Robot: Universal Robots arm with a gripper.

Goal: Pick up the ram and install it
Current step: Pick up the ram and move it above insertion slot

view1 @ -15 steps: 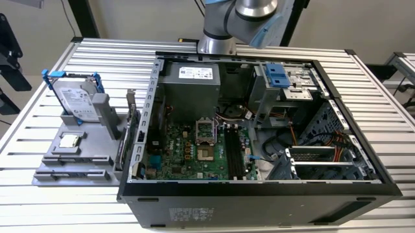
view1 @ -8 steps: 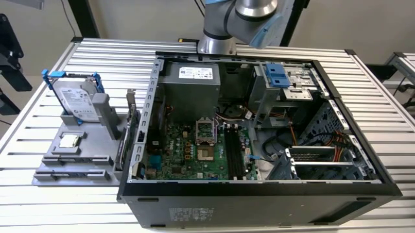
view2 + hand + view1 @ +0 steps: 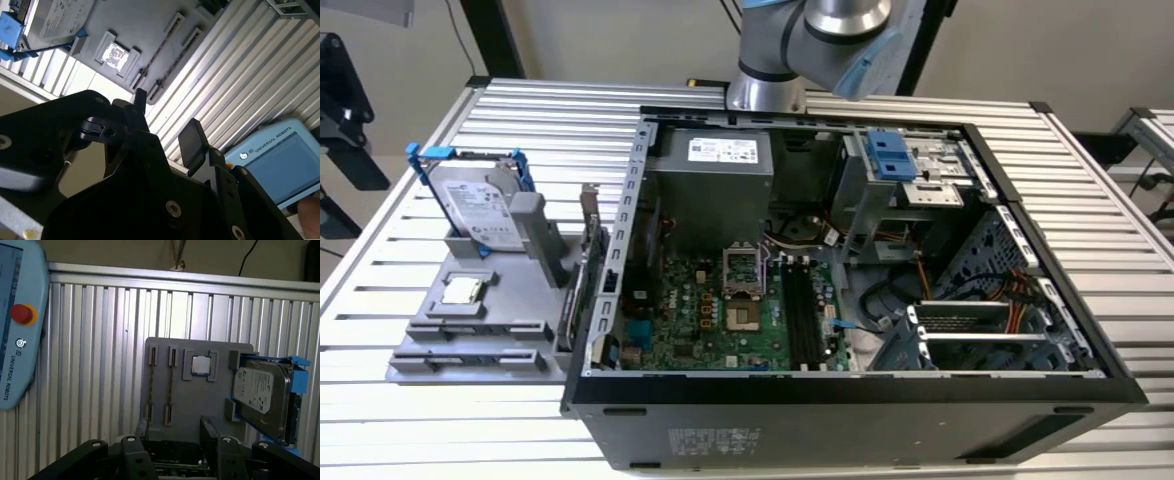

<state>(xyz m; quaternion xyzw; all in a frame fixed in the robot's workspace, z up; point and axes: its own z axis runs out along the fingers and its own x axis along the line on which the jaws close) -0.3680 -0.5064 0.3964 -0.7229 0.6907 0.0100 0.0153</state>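
Two thin dark ram sticks stand on edge in the end brackets of a grey holder plate, one ram [image 3: 150, 385] beside the other [image 3: 170, 385]; the second wrist view shows a ram [image 3: 161, 54] on that plate too. My gripper [image 3: 174, 432] [image 3: 167, 125] hangs open well above the table, some distance from the holder, with nothing between its black fingers [image 3: 192, 142]. On the table's left in the exterior view is the holder plate [image 3: 480, 300]. The black memory slots [image 3: 803, 312] lie on the motherboard inside the open computer case.
A silver hard drive [image 3: 260, 390] in blue brackets and a small square CPU chip [image 3: 201, 365] share the holder. A light blue teach pendant [image 3: 15, 325] is held up in a person's hand. The arm [image 3: 814, 40] rises behind the case [image 3: 854, 400].
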